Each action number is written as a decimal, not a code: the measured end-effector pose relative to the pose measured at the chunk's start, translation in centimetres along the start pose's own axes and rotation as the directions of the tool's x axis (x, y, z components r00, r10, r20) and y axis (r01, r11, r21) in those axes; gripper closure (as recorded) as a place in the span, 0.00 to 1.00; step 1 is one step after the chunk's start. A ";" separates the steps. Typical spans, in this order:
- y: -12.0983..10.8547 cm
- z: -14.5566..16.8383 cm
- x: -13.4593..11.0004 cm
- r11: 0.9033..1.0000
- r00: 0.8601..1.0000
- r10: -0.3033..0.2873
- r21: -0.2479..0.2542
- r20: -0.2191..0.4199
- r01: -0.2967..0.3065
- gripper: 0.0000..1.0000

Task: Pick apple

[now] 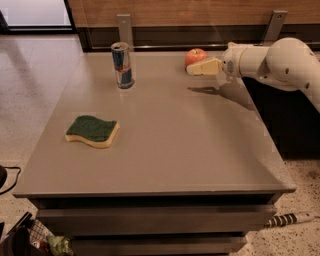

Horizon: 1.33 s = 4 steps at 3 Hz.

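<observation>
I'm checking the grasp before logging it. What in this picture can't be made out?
- Apple: its lower front is hidden by the gripper, which sits just in front of it at the far right of the table. The camera view does not show whether they touch.
- Arm: cut off by the right edge.
- Can: print too small to read.

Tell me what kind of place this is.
Likely an office kitchenette or break area: grey table with a drink can, sponge and apple, speckled polished floor, wood-panelled wall behind. The claw hangs near the table's far edge, close by the apple.
</observation>
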State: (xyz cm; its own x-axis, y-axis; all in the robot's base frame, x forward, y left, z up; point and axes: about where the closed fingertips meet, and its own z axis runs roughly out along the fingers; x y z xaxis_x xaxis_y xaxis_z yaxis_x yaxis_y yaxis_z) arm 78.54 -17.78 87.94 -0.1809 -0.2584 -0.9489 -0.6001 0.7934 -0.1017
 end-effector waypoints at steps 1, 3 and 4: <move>-1.7 0.4 1.8 1.000 1.000 0.026 0.016 -0.016 -0.025 0.00; -4.1 2.9 1.7 0.999 0.999 0.047 0.002 0.028 -0.047 0.00; -4.5 4.5 0.0 0.999 0.998 0.027 -0.024 0.060 -0.026 0.00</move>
State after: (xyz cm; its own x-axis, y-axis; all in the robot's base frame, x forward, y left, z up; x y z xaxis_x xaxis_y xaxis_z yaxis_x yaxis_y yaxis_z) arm 84.77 -18.86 87.01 -0.1504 -0.2033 -0.9675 -0.6141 0.7861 -0.0697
